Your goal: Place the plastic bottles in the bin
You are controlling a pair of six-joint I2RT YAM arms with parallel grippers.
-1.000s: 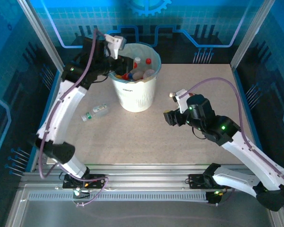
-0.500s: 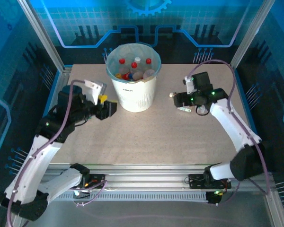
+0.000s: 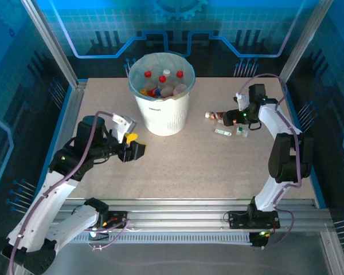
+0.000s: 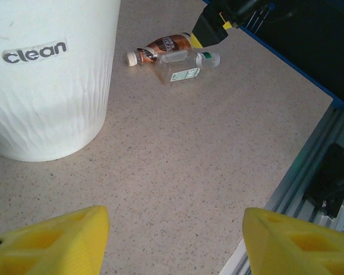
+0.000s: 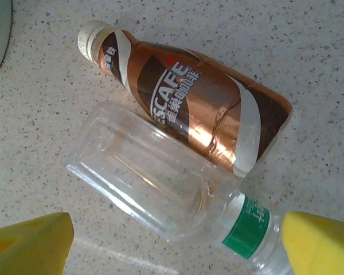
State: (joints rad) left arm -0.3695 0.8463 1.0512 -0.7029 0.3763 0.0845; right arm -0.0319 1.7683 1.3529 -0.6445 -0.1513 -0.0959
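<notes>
The right gripper (image 5: 172, 245), jaws wide apart and empty, hangs over the brown bottle (image 5: 189, 109) and clear bottle (image 5: 155, 177), which lie side by side, slanting upper-left to lower-right, right of the bin (image 3: 160, 117), well apart from the open left gripper (image 4: 175, 240).

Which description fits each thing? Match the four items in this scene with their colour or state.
Column 1
1. brown bottle
2. clear bottle
3. bin
4. left tool

Column 2
A. open and empty
B. white, standing upright
C. green label band near its neck
D. lettered wrap, cream cap

Pairs: 1-D, 2-C, 3-B, 4-A
</notes>
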